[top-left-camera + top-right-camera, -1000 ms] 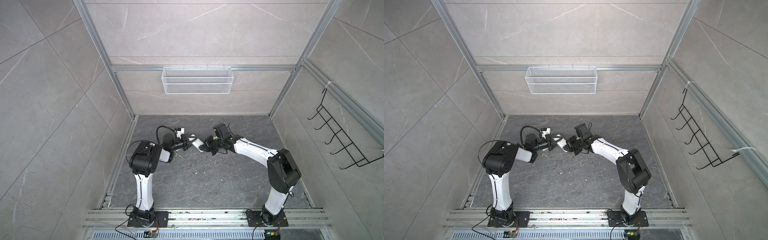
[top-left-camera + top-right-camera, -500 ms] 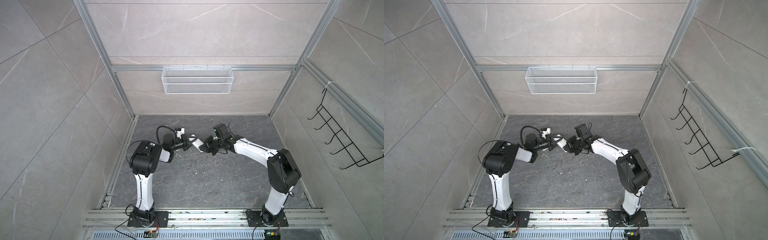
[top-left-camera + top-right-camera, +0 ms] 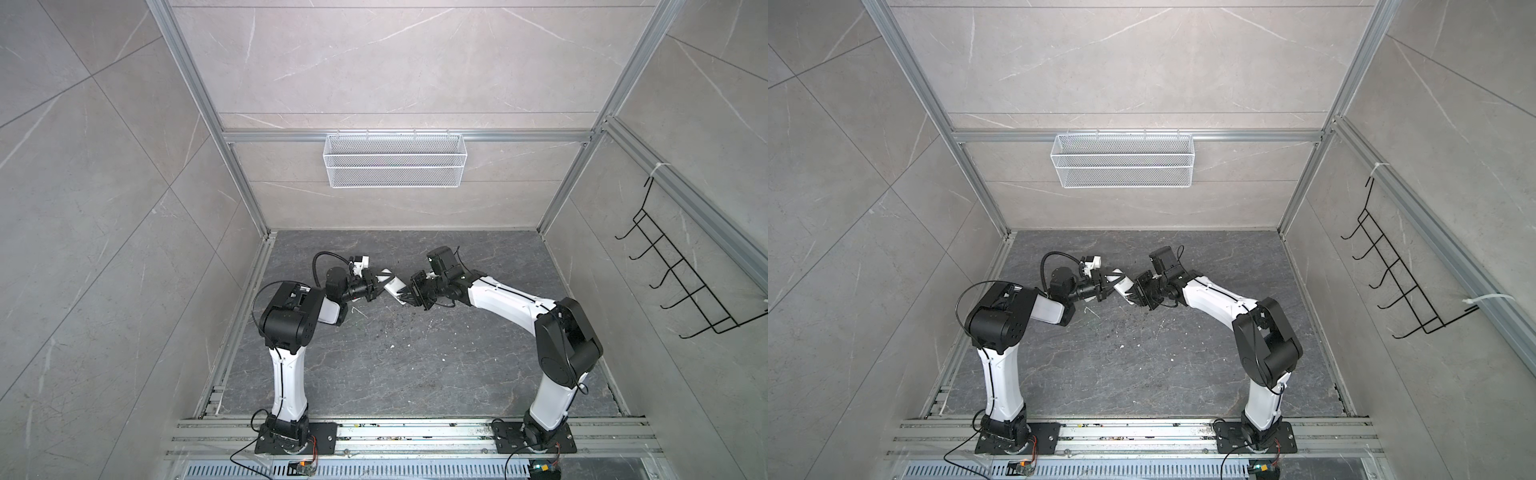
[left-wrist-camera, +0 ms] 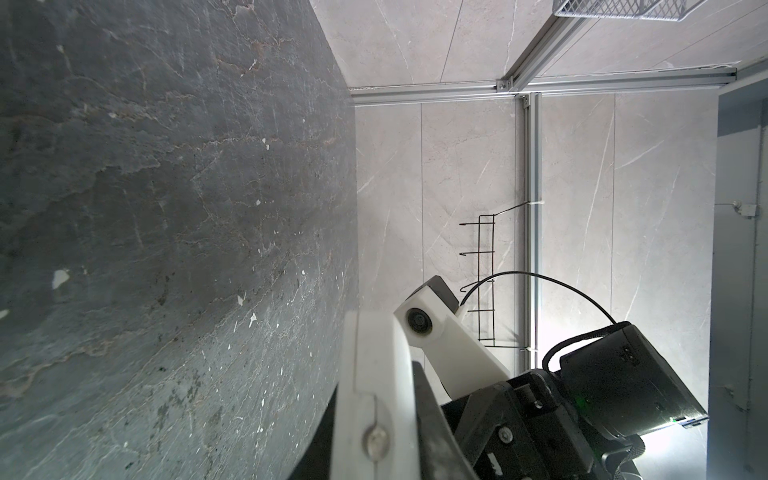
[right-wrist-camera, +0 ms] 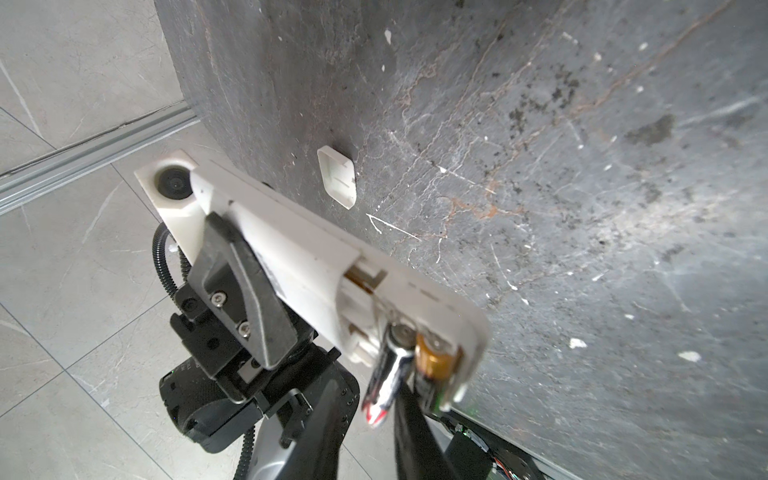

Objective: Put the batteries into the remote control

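- Top views: the remote control (image 3: 392, 286) is being held clear of the desk (image 3: 415, 365) by the left gripper (image 3: 376, 287), which is clenched on one end. The right gripper (image 3: 409, 294) is being shown at the other end.
- Left wrist: the remote control (image 4: 374, 374) is being seen edge-on, a white plastic shell w/ a seam & a small screw, pinched between dark fingers.
- Right wrist: the battery bay is being shown open. The cover (image 5: 337, 178), a thin white plate, is lying apart on the desk. The gold battery (image 5: 434, 361) is seated. The glossy silver battery (image 5: 388, 374) is being shown tilted, one end in the bay, the red-banded end sticking out beside a right-gripper finger (image 5: 411, 424). It is being released.
- Step: the 2nd cell is being seated. The next move prob. calls for the raised end to be pressed down flush, then the cover to be fetched.
- Materials: the plastic is smooth & hard and the metal cylinders are slick, prob. prone to rolling. The desk is dark, rough & slate-like.
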You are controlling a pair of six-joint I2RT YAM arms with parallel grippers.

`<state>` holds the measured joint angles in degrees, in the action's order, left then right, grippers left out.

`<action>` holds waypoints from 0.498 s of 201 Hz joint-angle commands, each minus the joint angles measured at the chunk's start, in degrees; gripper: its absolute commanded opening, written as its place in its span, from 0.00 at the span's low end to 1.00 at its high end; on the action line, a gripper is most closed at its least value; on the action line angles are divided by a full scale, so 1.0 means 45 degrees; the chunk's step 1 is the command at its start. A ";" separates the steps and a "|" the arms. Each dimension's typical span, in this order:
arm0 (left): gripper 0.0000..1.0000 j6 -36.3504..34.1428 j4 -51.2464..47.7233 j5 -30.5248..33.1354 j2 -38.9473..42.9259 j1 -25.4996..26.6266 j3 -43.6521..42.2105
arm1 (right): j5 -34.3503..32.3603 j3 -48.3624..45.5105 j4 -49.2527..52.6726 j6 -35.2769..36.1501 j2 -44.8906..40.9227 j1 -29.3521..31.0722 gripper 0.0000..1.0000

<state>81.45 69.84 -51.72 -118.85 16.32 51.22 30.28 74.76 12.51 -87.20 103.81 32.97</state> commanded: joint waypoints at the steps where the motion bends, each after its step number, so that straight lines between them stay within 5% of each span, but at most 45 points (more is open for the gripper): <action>1: 0.00 0.0145 0.0678 -0.0425 0.0492 -0.0145 0.0160 | 0.0007 0.0105 0.0673 0.0498 -0.0735 -0.0062 0.27; 58: 0.00 0.0473 0.0259 -0.0423 0.0618 -0.0169 0.0133 | -0.0269 0.0709 0.1967 0.1942 -0.1287 -0.0071 0.29; 78: 0.00 0.0854 -0.0017 -0.0560 0.0773 -0.0188 0.0136 | -0.0432 0.1870 0.3124 0.4588 -0.1127 -0.0124 0.31; 100: 0.00 0.1119 -0.0430 -0.0955 0.1065 -0.0208 0.0141 | -0.1615 0.3977 0.5940 0.9206 -0.0625 -0.0089 0.39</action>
<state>84.16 67.79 -52.60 -118.30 15.73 51.22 28.49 83.29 26.06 -69.19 100.09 32.69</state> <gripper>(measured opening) 0.183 0.351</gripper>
